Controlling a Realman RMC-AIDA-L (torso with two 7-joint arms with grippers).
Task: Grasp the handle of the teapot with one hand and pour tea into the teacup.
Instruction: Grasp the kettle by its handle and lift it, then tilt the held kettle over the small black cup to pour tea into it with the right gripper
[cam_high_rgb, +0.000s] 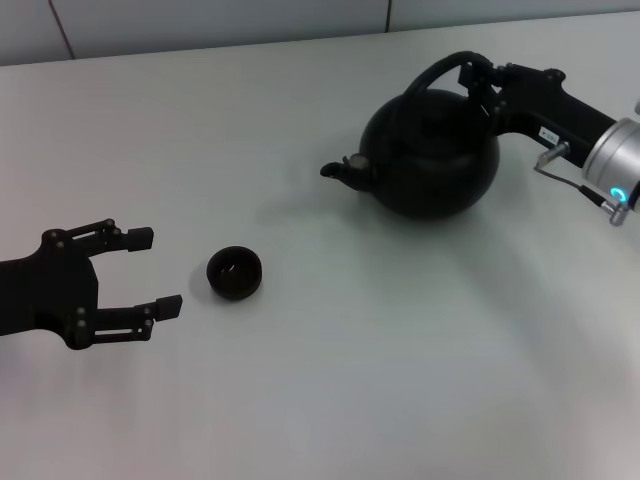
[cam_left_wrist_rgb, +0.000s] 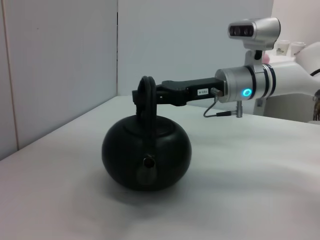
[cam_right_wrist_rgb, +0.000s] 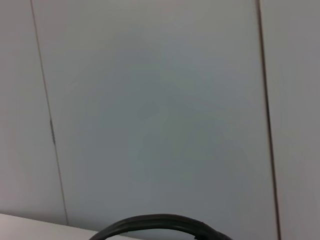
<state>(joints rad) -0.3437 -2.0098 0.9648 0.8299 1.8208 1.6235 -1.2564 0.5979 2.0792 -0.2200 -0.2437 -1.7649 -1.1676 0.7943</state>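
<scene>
The matte-black teapot (cam_high_rgb: 430, 155) is held just above the back right of the white table, its spout (cam_high_rgb: 340, 170) pointing left toward the teacup. My right gripper (cam_high_rgb: 476, 82) is closed around the top of the arched handle (cam_high_rgb: 440, 68). The left wrist view shows the same from the spout side: the teapot (cam_left_wrist_rgb: 146, 152), the handle (cam_left_wrist_rgb: 146, 102) and the right gripper (cam_left_wrist_rgb: 144, 95) clamped on it. The right wrist view shows only an arc of the handle (cam_right_wrist_rgb: 160, 220). The tiny black teacup (cam_high_rgb: 235, 273) sits at the left centre. My left gripper (cam_high_rgb: 150, 270) is open and empty just left of the cup.
The right arm's silver wrist with a blue light (cam_high_rgb: 615, 160) reaches in from the right edge. Grey wall panels (cam_high_rgb: 200, 20) run behind the table's far edge. The white tabletop (cam_high_rgb: 400, 380) stretches in front of the teapot and the cup.
</scene>
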